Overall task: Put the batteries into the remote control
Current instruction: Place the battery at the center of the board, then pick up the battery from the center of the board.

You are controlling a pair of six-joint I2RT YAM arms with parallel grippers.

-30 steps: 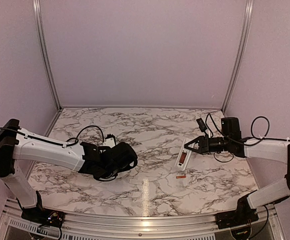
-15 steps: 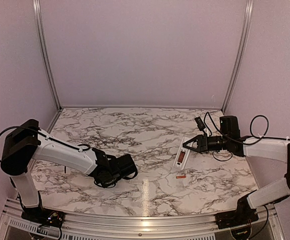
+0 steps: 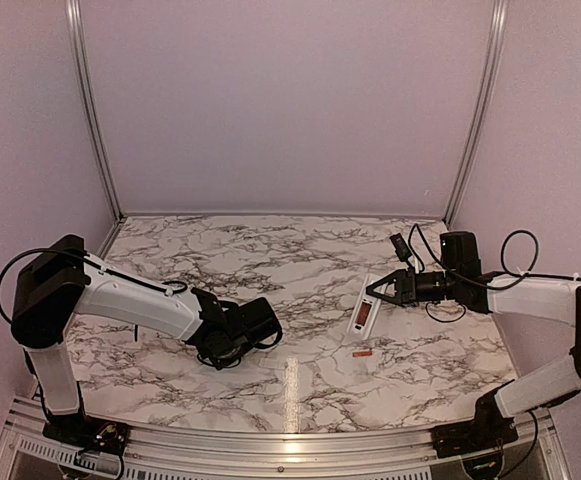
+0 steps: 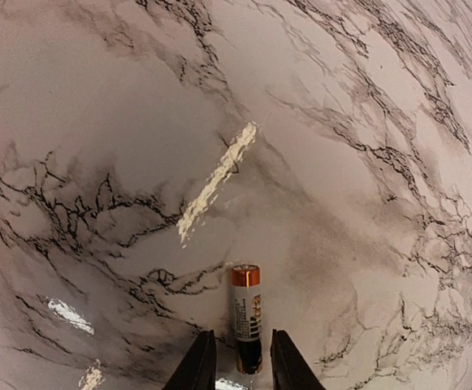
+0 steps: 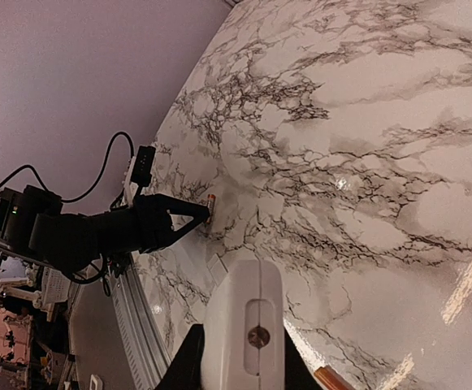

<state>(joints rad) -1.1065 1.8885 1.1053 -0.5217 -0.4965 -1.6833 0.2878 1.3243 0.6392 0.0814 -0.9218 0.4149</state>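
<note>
On a marble worktop (image 4: 341, 162), a battery (image 4: 246, 318) and a remote (image 5: 244, 325).
The left gripper (image 4: 241, 353) straddles the flat-lying battery, jaws slightly parted; the right gripper (image 3: 373, 293) clamps the remote's end.

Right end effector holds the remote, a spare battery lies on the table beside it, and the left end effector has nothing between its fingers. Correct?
Not quite. The left end effector does have something between its fingers: a copper-topped battery, seen in the left wrist view. The rest stands: the right end effector holds the remote and a spare battery lies on the table beside it.
</note>
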